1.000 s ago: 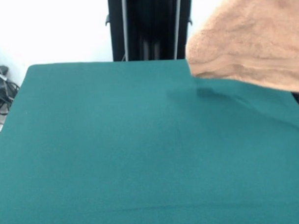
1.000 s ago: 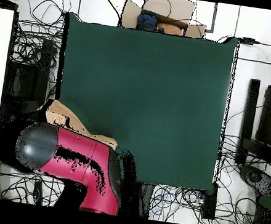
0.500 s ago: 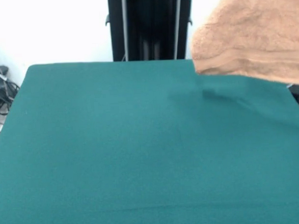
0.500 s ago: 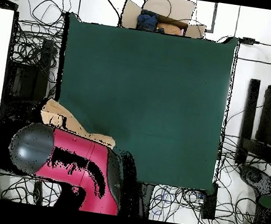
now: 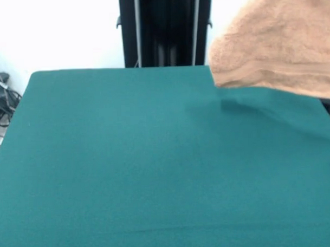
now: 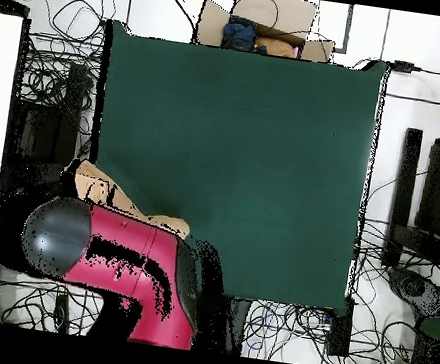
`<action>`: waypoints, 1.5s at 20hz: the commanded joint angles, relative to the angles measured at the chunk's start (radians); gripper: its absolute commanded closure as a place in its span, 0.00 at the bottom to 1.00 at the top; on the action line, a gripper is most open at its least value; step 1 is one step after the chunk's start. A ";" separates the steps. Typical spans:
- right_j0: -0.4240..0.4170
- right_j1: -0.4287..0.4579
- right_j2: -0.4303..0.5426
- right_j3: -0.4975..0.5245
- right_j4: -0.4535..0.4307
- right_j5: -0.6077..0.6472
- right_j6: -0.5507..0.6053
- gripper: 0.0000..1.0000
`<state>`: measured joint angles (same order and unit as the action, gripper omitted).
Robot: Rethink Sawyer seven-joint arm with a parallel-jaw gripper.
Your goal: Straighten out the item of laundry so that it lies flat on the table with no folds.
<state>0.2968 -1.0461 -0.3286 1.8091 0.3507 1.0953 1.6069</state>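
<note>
Peach-orange terry is basically all you get of the towel (image 5: 278, 41) in the front view: a bunched mass hanging in the air at the upper right, above the table's far right corner, with a faint shadow on the felt underneath. So it isn't lying on the table (image 5: 155, 167) at all, it's up off it, and nowhere near flat.

From overhead, only a sliver of the towel (image 6: 97, 188) peeks out from under the red arm (image 6: 116, 266), right at the table's lower left edge. The arm covers whatever is holding it in this view, but with the towel up in the air like that, the gripper is clenched. Presumably the cloth is dangling from it, but that's my guess.

What matters for the next move, I'd say: the towel sits out at the corner, and nearly the whole green top stretches away from it toward the middle. That's where it needs to go.

The felt is bare. Around the table there are lots of cables (image 6: 55, 56) on the floor and a cardboard box (image 6: 266, 25) past the far edge.
</note>
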 commanded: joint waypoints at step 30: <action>0.073 0.006 -0.054 0.083 -0.066 -0.065 0.371 1.00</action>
<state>0.3604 -1.0317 -0.3409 1.8470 0.3233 0.9489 1.6582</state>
